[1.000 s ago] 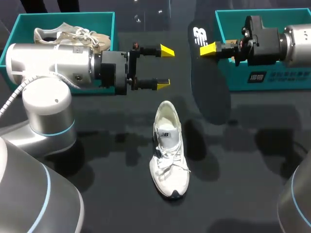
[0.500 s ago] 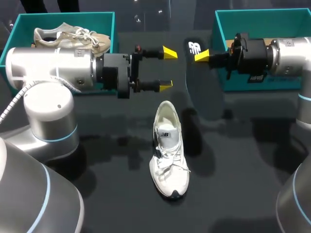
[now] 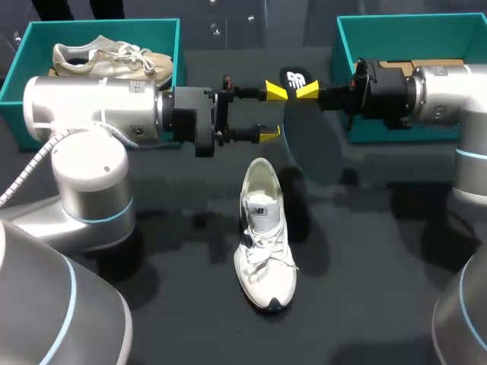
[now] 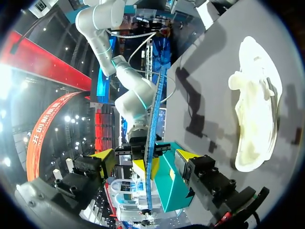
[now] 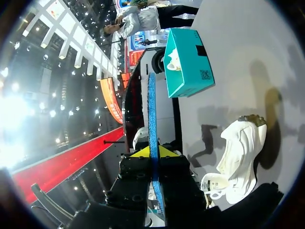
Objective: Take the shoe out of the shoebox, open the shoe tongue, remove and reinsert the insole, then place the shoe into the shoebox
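The right claw [image 3: 308,90] pinches the dark insole [image 3: 308,148] and holds it up above the table [image 3: 365,289]. The left claw [image 3: 272,112] is spread wide right next to it and squeezes nothing. The white shoe [image 3: 262,236] lies on the table, near both claws. A teal shoebox [image 3: 411,21] sits behind the right arm. Another teal box [image 3: 99,29] holds a second shoe [image 3: 114,55].

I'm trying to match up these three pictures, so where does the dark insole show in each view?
Head view: the insole, held by the right pincer, just past the white shoe.
Left wrist view: an edge-on blue strip between the left pincer's open fingers.
Right wrist view: its blue edge clamped in the right pincer.
Shared landmark: the white shoe on the table.
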### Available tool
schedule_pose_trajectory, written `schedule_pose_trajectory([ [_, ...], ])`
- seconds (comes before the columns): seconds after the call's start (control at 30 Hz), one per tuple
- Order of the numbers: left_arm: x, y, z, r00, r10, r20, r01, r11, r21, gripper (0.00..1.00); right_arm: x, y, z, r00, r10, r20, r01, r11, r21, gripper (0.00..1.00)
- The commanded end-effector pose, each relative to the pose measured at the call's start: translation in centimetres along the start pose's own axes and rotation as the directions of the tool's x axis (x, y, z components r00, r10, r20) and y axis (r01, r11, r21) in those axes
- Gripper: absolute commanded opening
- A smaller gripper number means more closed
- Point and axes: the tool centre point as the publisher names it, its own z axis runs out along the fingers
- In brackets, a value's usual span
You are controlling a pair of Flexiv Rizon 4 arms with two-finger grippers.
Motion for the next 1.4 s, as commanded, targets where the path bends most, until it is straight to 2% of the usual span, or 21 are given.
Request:
schedule_pose_trajectory([
  [0.03, 0.3, 0.5, 1.3, 1.000, 0.005, 0.001, -0.005, 1.000, -0.001, 0.75, -0.1, -0.1, 0.6, 1.000, 0.008, 0.003, -0.008, 1.000, -0.006, 0.00],
  [0.2, 0.7, 0.5, 1.9, 1.000, 0.012, -0.005, -0.012, 1.000, -0.002, 0.67, -0.2, 0.0, 1.0, 1.000, 0.020, 0.002, -0.020, 1.000, -0.005, 0.00],
  [0.27, 0.8, 0.5, 2.1, 1.000, 0.014, -0.005, -0.014, 1.000, -0.001, 0.59, -0.2, 0.1, 1.1, 1.000, 0.022, 0.003, -0.022, 1.000, -0.008, 0.00],
  [0.3, 0.8, 0.5, 2.1, 1.000, 0.015, -0.004, -0.015, 1.000, -0.001, 0.50, -0.2, 0.2, 1.2, 1.000, 0.022, 0.004, -0.022, 1.000, -0.010, 0.00],
  [0.33, 0.8, 0.4, 2.2, 1.000, 0.017, -0.002, -0.017, 1.000, -0.004, 0.48, -0.2, 0.2, 1.3, 1.000, 0.021, 0.005, -0.021, 1.000, -0.014, 0.00],
  [0.57, 0.9, 0.2, 2.6, 1.000, 0.014, 0.002, -0.014, 1.000, -0.002, 0.42, -0.4, 0.5, 1.5, 1.000, 0.017, 0.011, -0.016, 0.999, -0.046, 0.00],
  [0.63, 1.0, 0.2, 2.7, 1.000, 0.013, 0.004, -0.013, 1.000, -0.003, 0.38, -0.4, 0.5, 1.5, 1.000, 0.015, 0.012, -0.014, 0.998, -0.054, 0.00],
  [0.87, 1.0, 0.4, 2.9, 1.000, 0.017, 0.013, -0.017, 0.999, -0.027, 0.34, -0.5, 0.5, 1.5, 1.000, 0.014, 0.013, -0.013, 0.998, -0.065, 0.00],
  [1.0, 1.0, 0.6, 3.0, 1.000, 0.018, 0.012, -0.018, 0.999, -0.033, 0.26, -0.5, 0.5, 1.5, 1.000, 0.014, 0.011, -0.013, 0.998, -0.064, 0.00],
  [1.07, 1.1, 0.7, 3.0, 1.000, 0.019, 0.009, -0.018, 0.999, -0.036, 0.20, -0.5, 0.6, 1.5, 1.000, 0.014, 0.009, -0.013, 0.998, -0.064, 0.00],
  [1.17, 1.1, 0.7, 3.1, 1.000, 0.020, 0.008, -0.019, 0.999, -0.039, 0.00, -0.6, 0.6, 1.5, 1.000, 0.013, 0.009, -0.012, 0.998, -0.064, 0.00],
  [1.4, 1.2, 0.7, 3.1, 1.000, 0.026, 0.006, -0.025, 0.999, -0.042, 0.00, -0.6, 0.6, 1.4, 1.000, 0.013, 0.003, -0.013, 0.998, -0.067, 0.00],
])
